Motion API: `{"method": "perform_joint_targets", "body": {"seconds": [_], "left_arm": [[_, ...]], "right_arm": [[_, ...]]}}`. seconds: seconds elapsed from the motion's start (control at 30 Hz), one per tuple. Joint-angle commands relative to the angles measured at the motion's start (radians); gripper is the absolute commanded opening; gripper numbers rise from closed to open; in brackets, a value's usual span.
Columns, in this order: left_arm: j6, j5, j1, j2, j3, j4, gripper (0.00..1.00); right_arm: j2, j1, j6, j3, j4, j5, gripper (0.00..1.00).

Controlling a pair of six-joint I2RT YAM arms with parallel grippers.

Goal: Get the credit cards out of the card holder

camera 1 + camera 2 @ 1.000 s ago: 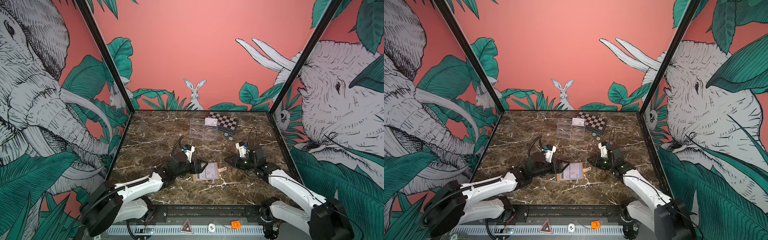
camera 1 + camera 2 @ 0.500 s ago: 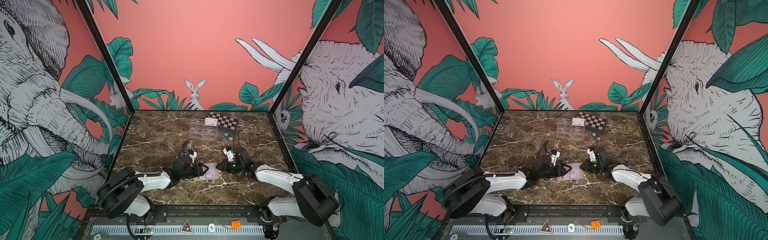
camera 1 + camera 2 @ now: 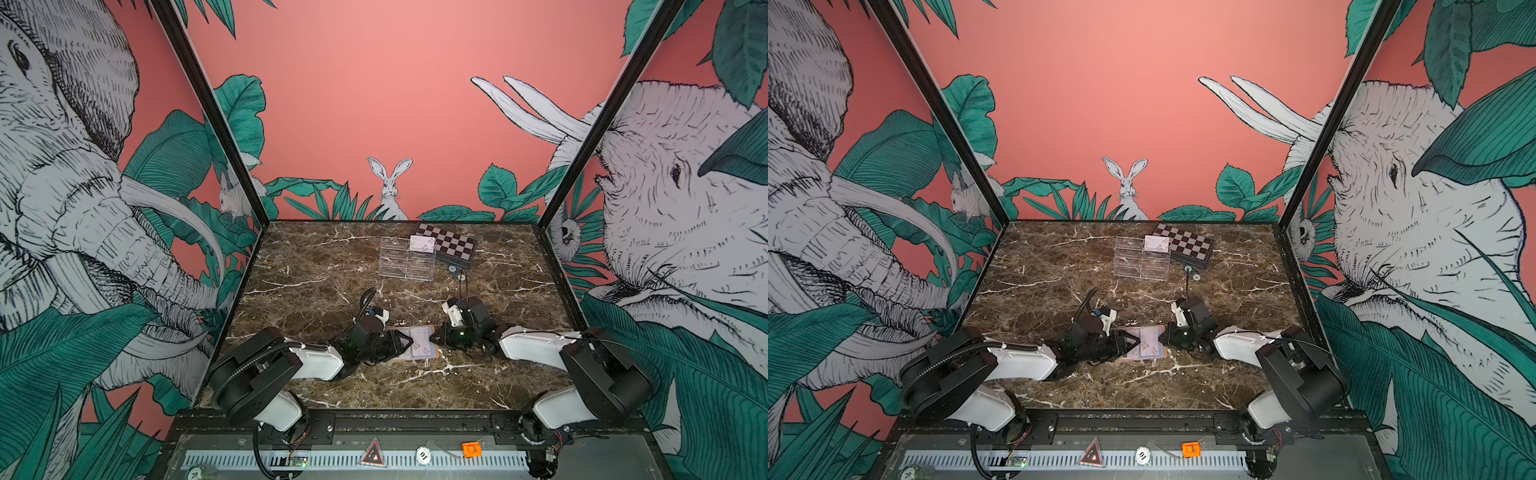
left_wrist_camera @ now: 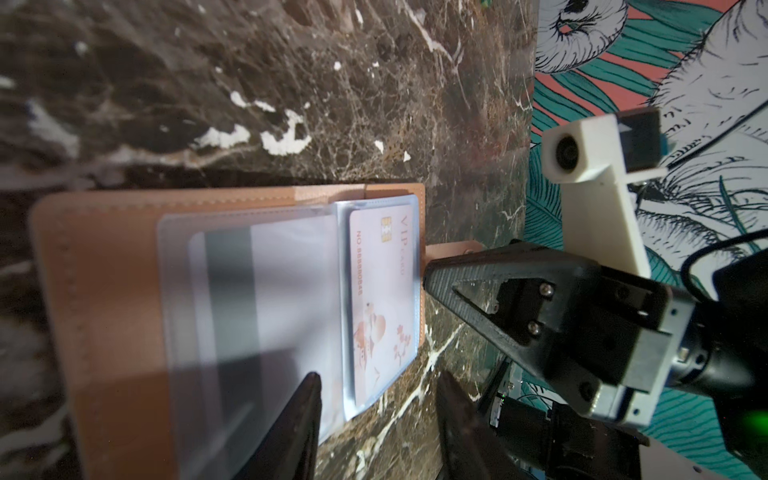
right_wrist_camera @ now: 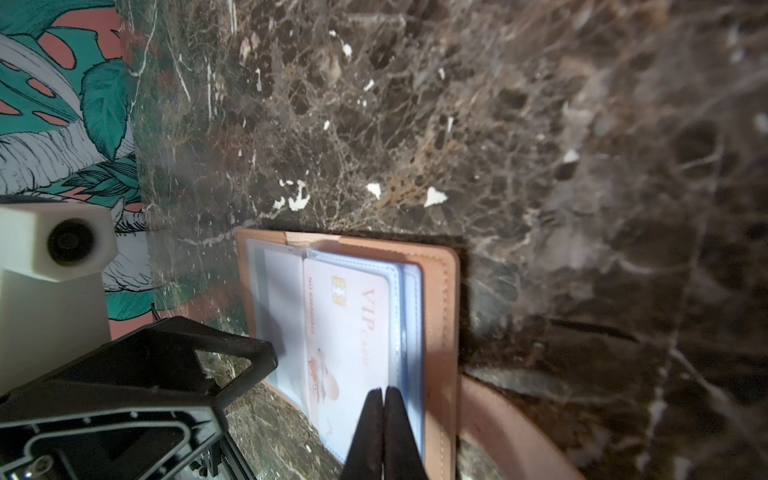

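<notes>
Jaws on my left tool point(image 4: 378, 376) are sitting part-way open, with nothing between them that I'd call a grip. It reaches in low from the left in both top views, and its tips are down at the card holder point(image 3: 424, 349). That lies open and flat on the table point(image 3: 316, 266), near the front and about midway between the two arms. On the left wrist cam one finger point(image 4: 301, 415) hangs over a sleeve and the other is out past the holder's edge, over bare marble.

Two cards are still tucked in the clear sleeves. The one on the left tool's side, the stripe card point(image 4: 232, 291), shows a dark band through the plastic. The one on the right tool's side, the VIP card point(image 4: 384, 291), is face up with a gold chip and pinkish hearts.

My right tool point(image 5: 383, 392) comes in from the right, fingers pressed fully together. Its tip is on the holder's edge, just beside the strap tab point(image 4: 451, 251), and from its own cam it sits over the VIP card's sleeve. Can't tell if it's got any plastic pinched or is just pressing down.

Further back, well apart from all this, there's a clear tray point(image 3: 405, 266) with a third card point(image 3: 422, 243) at its far corner. Just beside that on the right is a checkered box point(image 3: 453, 247).
</notes>
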Motion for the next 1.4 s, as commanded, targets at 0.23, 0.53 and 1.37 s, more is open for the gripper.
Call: {"method": "perform_joint_targets", "body": {"seconds": [0.23,0.53,1.37], "left_arm": [[-0.061,-0.014,-0.005,0.065,-0.057,0.189,0.43],[-0.086,-0.015,-0.006,0.133,-0.082,0.319,0.35],[-0.150,0.019,-0.007,0.329,-0.101,0.579,0.05]], "right_arm": [[0.045,0.029,0.002,-0.005,0.072,0.007,0.00],[0.069,0.048,0.013,-0.009,0.096,0.008,0.00],[0.078,0.051,0.001,-0.009,0.081,0.013,0.00]]}}
